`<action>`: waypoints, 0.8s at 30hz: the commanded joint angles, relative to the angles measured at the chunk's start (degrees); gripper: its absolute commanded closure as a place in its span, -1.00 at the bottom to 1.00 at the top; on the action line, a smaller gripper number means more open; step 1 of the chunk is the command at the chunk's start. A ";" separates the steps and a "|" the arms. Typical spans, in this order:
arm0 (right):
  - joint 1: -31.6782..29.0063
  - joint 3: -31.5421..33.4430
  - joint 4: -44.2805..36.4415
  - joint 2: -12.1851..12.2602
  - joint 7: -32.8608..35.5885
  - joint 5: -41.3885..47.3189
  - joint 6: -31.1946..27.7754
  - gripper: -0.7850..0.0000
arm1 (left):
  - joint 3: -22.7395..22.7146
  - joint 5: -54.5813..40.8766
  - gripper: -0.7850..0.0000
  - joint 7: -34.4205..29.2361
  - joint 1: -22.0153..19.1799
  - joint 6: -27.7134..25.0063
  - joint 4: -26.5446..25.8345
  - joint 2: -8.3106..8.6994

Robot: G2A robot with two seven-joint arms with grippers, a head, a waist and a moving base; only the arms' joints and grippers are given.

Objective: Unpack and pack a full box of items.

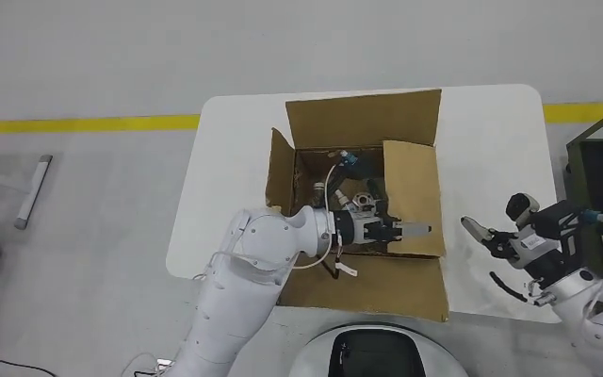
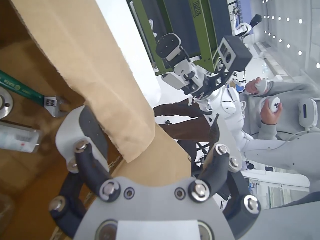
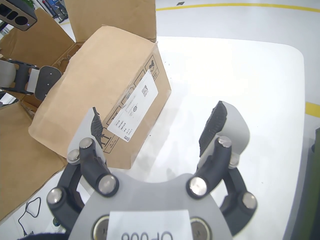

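An open cardboard box (image 1: 363, 118) stands mid-table with its right flap folded in and the others up or folded out. My left gripper (image 1: 400, 229) is open at the box's right side and straddles the right flap (image 2: 87, 38): one finger (image 2: 85, 131) is inside the box, the other outside. On the box floor lie a green-handled wrench (image 2: 22, 89), a round metal part (image 2: 5, 103) and a clear bottle (image 2: 17, 141). My right gripper (image 1: 485, 253) hangs open and empty over bare table to the right of the box (image 3: 105, 71).
The white table (image 1: 490, 132) has free room to the right of the box and behind it. A green rack (image 1: 584, 155) stands just past the table's right edge. A yellow line (image 1: 94, 122) runs across the floor beyond.
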 commanded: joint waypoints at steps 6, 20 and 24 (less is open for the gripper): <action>-0.70 3.38 -0.55 -0.37 -1.66 5.33 2.67 -1.00 | 1.28 -3.09 -1.00 0.70 -1.80 0.24 -1.46 -0.29; -2.86 14.72 0.48 -1.09 6.41 39.85 4.58 -1.00 | 12.16 -2.85 -1.00 2.82 -7.40 -0.53 -1.95 -2.38; -2.49 18.16 1.60 -0.93 10.99 46.40 4.33 -0.11 | 15.40 -1.86 -1.00 3.54 -9.25 -1.32 -0.64 -3.23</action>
